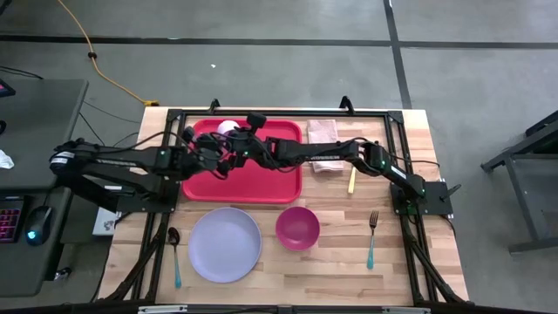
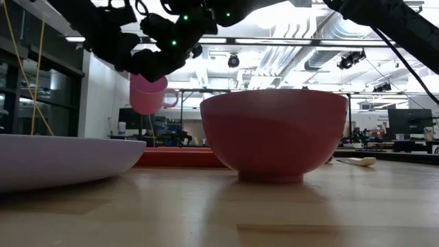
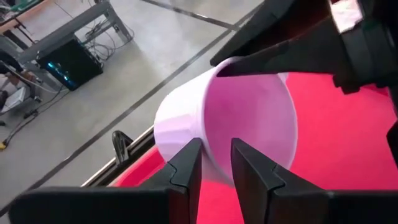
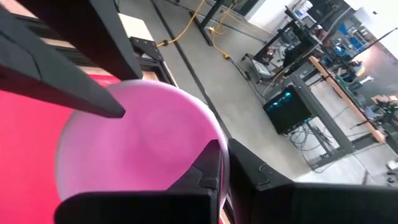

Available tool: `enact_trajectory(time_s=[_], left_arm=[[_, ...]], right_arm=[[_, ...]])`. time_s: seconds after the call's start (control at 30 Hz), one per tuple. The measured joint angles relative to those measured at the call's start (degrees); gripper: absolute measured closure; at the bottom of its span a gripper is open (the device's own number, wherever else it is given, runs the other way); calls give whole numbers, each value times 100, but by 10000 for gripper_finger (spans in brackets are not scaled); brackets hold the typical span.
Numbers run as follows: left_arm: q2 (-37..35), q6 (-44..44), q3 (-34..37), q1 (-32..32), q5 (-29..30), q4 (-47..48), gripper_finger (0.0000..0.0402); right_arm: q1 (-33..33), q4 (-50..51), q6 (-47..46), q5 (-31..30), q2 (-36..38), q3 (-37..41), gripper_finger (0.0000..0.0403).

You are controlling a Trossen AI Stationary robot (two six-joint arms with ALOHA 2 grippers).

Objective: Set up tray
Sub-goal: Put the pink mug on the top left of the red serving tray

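Two dark arms meet over the red tray point(image 1: 261, 181), which lies flat on the wooden table point(image 1: 418, 262) in the upper middle of the high view, its far edge near the table's back rail. Below the tray in that view sit the round lavender plate point(image 1: 225, 244) and, just right of it, the magenta bowl point(image 1: 297, 228); in the low view the bowl fills the centre and the plate's rim runs along the left edge. A folded cloth point(image 1: 324, 144) lies right of the tray, partly under the right arm.

Above the tray's upper left part, a pale pink cup point(image 2: 147, 95) hangs in the air, clear of the tray, pinched by the right gripper only. The left gripper point(image 3: 216, 163) has its two fingers open astride the cup's rim, one inside and one outside. The right gripper point(image 4: 224, 163) is pressed together on the opposite wall of the same cup.

Smaller things: a fork point(image 1: 372, 239) at lower right, a spoon point(image 1: 174, 255) left of the plate, and a yellowish utensil point(image 1: 351, 180) beside the cloth.
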State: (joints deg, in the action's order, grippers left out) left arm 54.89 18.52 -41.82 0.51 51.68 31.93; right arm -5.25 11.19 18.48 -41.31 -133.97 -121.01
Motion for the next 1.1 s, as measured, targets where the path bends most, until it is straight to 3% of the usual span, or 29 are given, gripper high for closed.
enact_trajectory(time_s=[0.3, 0.63, 0.73, 0.93, 1.1], left_arm=[[13, 283, 4, -2, -111, 174, 297], [7, 351, 4, -2, -265, 213, 391], [7, 339, 4, -2, -345, 222, 382], [9, 330, 7, -2, -409, 213, 319], [9, 239, 9, -2, -432, 170, 308]], right_arm=[[8, 50, 0, 38, 2, 0, 403], [27, 73, 69, 52, 2, 2, 403], [34, 76, 107, 70, 2, 2, 403], [34, 65, 115, 118, 2, 2, 403], [41, 58, 108, 121, 2, 2, 403]])
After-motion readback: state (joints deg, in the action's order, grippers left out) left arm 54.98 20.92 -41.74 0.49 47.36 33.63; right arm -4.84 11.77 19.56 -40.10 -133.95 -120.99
